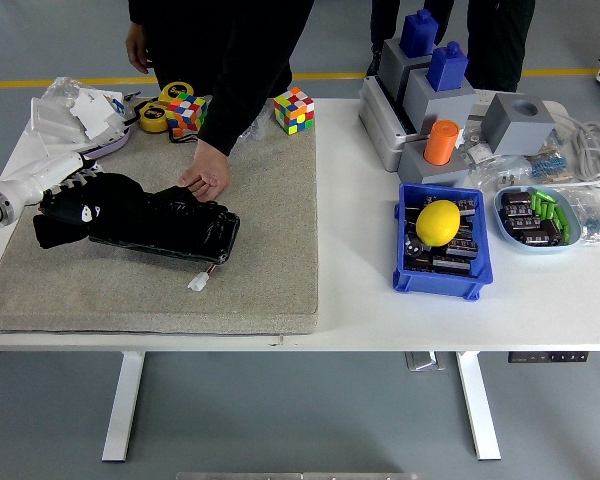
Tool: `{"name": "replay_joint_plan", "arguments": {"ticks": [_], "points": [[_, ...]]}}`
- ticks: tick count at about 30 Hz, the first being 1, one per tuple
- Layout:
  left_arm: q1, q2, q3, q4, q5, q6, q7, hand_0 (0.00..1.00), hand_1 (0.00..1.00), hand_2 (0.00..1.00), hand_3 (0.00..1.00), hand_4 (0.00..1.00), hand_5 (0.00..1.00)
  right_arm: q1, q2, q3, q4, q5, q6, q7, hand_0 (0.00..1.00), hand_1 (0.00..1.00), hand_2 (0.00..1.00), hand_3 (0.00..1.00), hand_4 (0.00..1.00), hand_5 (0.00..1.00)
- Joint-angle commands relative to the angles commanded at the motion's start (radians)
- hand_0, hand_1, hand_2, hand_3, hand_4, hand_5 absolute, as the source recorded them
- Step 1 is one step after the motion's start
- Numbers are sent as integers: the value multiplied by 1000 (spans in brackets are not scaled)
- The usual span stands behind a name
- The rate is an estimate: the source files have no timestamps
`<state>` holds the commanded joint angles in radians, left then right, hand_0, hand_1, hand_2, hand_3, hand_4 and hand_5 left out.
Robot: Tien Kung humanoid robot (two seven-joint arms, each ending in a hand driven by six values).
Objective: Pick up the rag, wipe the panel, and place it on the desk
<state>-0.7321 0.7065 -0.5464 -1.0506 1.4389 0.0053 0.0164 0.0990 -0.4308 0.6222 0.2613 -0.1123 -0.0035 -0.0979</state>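
A person's hand point(205, 181) pins the panel point(170, 226) to the mat point(260, 260) so it stays put while the left hand point(80, 208), clamped on the dark rag point(60, 225), presses at the panel's left end.

Bright, even light from above, probably from ceiling lamps. Only soft, short shadows under the blue bin point(439, 262) and along the mat point(160, 290) edge. Small glare patches on the glossy black panel point(170, 228). Sharp in the middle, no motion blur; slight softness and mild bending near the corners.
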Motion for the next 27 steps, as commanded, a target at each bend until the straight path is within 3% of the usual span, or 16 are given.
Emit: {"name": "replay_joint_plan", "arguments": {"ticks": [15, 23, 27], "points": [[-40, -70, 70, -27, -30, 0, 5, 369, 462, 560, 573, 506, 2, 2, -5, 1, 3, -5, 0, 0, 725, 688, 680, 587, 998, 506], [-54, -117, 73, -51, -28, 2, 14, 369, 462, 561, 572, 503, 2, 4, -7, -4, 2, -1, 0, 0, 725, 688, 681, 586, 998, 505], [-62, -129, 67, -82, -25, 2, 18, 367, 461, 560, 570, 501, 2, 5, -7, -7, 0, 3, 0, 0, 725, 687, 681, 587, 998, 505]]}}
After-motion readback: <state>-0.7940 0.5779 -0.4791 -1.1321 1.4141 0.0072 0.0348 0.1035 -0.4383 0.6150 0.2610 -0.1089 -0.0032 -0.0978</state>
